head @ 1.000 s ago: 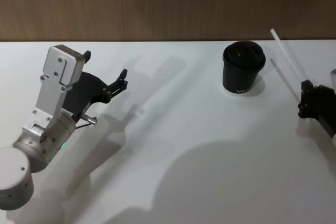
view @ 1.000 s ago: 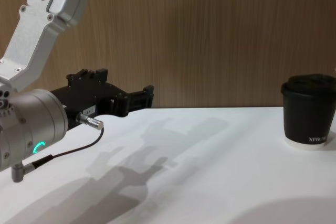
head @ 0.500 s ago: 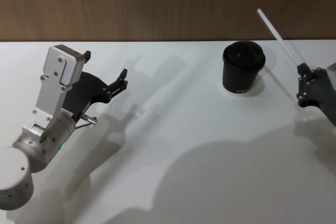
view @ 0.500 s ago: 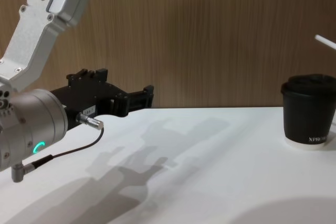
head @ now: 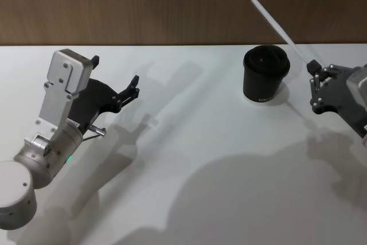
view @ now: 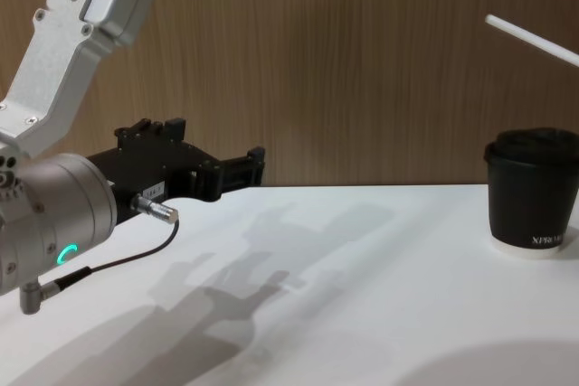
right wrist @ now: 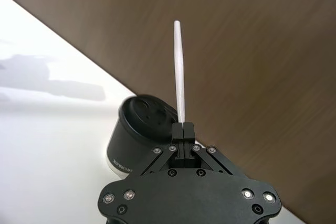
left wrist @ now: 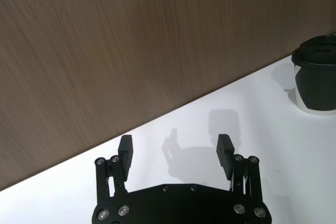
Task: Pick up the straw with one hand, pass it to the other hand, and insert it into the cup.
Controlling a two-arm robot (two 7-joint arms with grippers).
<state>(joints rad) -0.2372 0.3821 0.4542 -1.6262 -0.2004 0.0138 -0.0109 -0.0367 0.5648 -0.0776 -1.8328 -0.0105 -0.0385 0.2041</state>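
Observation:
The white straw (head: 275,24) slants up and to the left above the cup, held at its lower end by my right gripper (head: 312,67), which is shut on it just right of the cup. In the right wrist view the straw (right wrist: 180,87) rises straight out of the closed fingertips (right wrist: 183,130), with the cup (right wrist: 140,132) behind them. The black lidded cup (head: 265,74) stands on the white table at the back right; the chest view shows the cup (view: 534,194) with the straw (view: 534,41) high above it. My left gripper (head: 114,78) hovers open over the table's left side, holding nothing (left wrist: 176,148).
A wooden wall (head: 172,4) runs behind the white table (head: 218,164). A thin dark cable with a metal plug (view: 154,210) hangs from my left wrist. The left arm's large body (head: 51,136) fills the front left.
My right gripper has moved left and up toward the cup, carrying the straw, whose tip now leans over the cup's lid. The left arm has not moved.

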